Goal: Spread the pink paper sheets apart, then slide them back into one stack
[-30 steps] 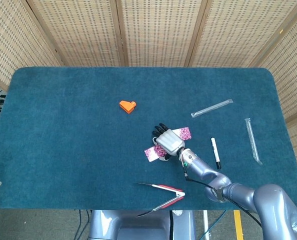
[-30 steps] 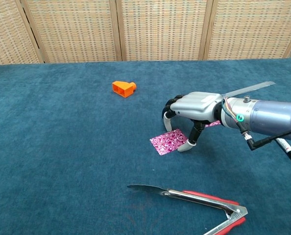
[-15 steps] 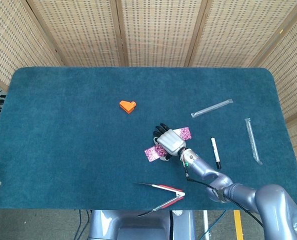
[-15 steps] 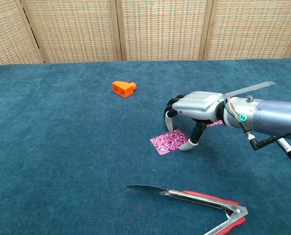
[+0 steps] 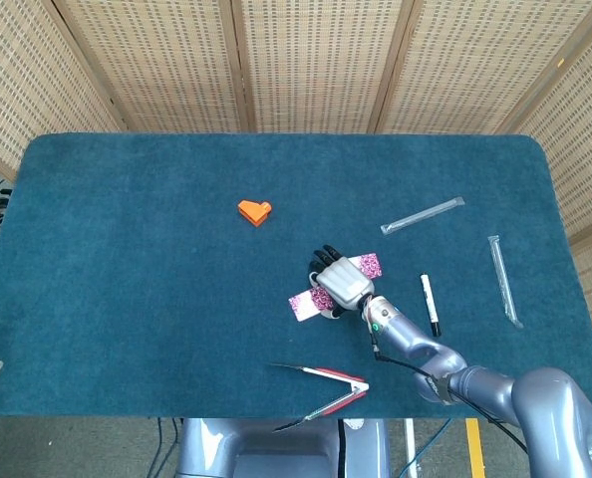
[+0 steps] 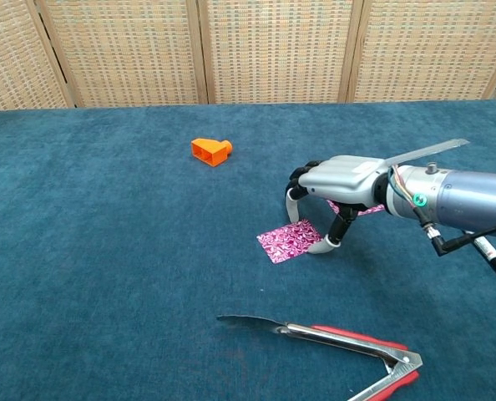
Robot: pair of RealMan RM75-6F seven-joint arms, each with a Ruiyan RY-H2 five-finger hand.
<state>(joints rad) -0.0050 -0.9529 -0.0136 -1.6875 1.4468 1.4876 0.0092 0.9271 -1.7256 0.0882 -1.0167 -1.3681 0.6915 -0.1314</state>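
Two pink patterned paper sheets lie on the blue table cloth, partly under my right hand (image 5: pixel 340 283). The near sheet (image 5: pixel 302 303) (image 6: pixel 285 241) pokes out toward the front left. The far sheet (image 5: pixel 371 265) (image 6: pixel 365 210) shows behind the hand. My right hand (image 6: pixel 338 177) hovers palm-down over them with fingers spread and arched. Its fingertips (image 6: pixel 319 246) touch the near sheet's edge, and it holds nothing. I cannot tell whether the sheets overlap under the palm. My left hand's fingertips show at the left edge of the head view.
An orange block (image 5: pixel 254 211) (image 6: pixel 212 150) sits further back left. Red-handled metal tongs (image 5: pixel 327 385) (image 6: pixel 335 338) lie near the front edge. A black-and-white marker (image 5: pixel 430 303) and two clear plastic tubes (image 5: pixel 422 214) (image 5: pixel 504 279) lie to the right.
My right hand has shifted slightly right and back, dragging the near sheet a little with it. More of the far sheet shows under the palm.
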